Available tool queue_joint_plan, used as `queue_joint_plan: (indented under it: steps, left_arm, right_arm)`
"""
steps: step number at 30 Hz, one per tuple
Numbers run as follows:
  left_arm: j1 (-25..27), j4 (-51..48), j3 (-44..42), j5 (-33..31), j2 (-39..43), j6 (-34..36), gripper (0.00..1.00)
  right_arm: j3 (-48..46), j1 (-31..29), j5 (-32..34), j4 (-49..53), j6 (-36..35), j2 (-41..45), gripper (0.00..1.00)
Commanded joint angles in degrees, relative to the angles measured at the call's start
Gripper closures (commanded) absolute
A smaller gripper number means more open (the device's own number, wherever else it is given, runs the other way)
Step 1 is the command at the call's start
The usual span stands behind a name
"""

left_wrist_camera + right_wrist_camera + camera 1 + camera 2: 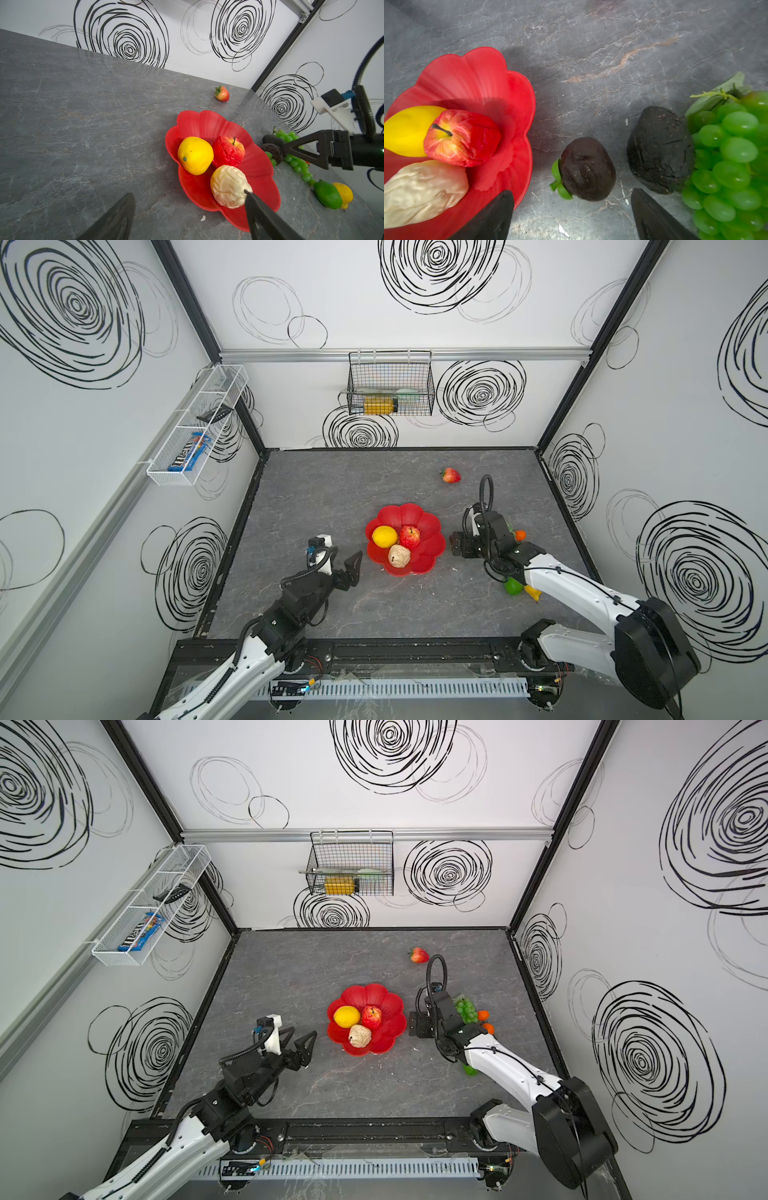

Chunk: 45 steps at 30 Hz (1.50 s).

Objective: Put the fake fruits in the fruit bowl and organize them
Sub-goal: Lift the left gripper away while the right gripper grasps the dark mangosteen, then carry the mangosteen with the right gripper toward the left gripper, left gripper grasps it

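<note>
The red fruit bowl (399,516) (199,124) sits mid-table and holds a yellow lemon (384,536), a red apple (409,536) and a beige pear (399,556). My left gripper (347,556) (188,192) hangs open and empty just left of the bowl. My right gripper (455,545) (572,192) points down, open, right of the bowl, over the mangosteen (587,168). Beside it lie the avocado (660,149) and green grapes (733,158). A strawberry (451,475) lies far back. Tiny oranges (482,1015), a lime (327,194) and another lemon (345,192) lie by the right arm.
A black wire basket (390,383) with a yellow bottle (379,405) hangs on the back wall. A long white mesh tray (195,427) is fixed to the left wall. White walls enclose the grey table (316,510) on three sides.
</note>
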<state>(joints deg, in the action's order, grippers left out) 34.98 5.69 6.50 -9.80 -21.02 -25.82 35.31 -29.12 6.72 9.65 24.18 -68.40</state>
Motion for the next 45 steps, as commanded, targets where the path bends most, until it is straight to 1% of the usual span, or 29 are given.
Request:
queue_joint_plan:
  steps: [1,7,12,18,28,31,36,38,42,45]
  left_arm:
    - [0.22,3.60,0.04,0.93,-0.34,1.04,0.13]
    - [0.09,3.28,-0.07,0.84,0.35,1.04,0.12]
    - [0.09,3.62,-0.08,1.01,0.17,1.04,0.10]
    - [0.00,4.15,-0.11,1.18,0.04,1.04,0.09]
    - [-0.09,4.61,-0.13,1.45,-0.70,1.04,0.08]
    - [-0.18,4.85,-0.26,1.71,-0.87,1.04,0.07]
    - [-0.18,6.70,-0.26,3.64,-2.98,1.04,0.07]
    - [-0.18,8.22,-0.20,5.24,-4.34,2.44,0.07]
    - [0.00,12.21,-0.54,9.34,-6.81,2.00,0.10]
    - [2.02,15.08,0.28,10.70,-9.31,1.57,0.12]
  right_arm:
    - [2.72,0.47,1.20,1.16,-2.12,-2.99,0.08]
    - [6.66,0.73,1.87,3.67,-2.21,-9.61,0.11]
    - [8.81,0.90,1.05,4.87,-2.30,-14.94,0.16]
    - [8.11,0.93,0.96,3.96,-2.37,-15.77,0.20]
    - [7.80,0.88,0.36,3.60,-2.39,-17.52,0.35]
    - [7.68,0.99,0.48,3.85,-2.06,-16.16,0.39]
    - [6.93,1.93,-1.83,4.34,-1.01,-10.86,0.41]
    - [5.98,3.01,-4.10,4.21,0.23,-7.38,0.41]
    - [3.07,5.70,-10.84,3.40,4.63,0.50,0.41]
    - [-0.02,6.60,-14.95,2.00,9.71,7.24,0.41]
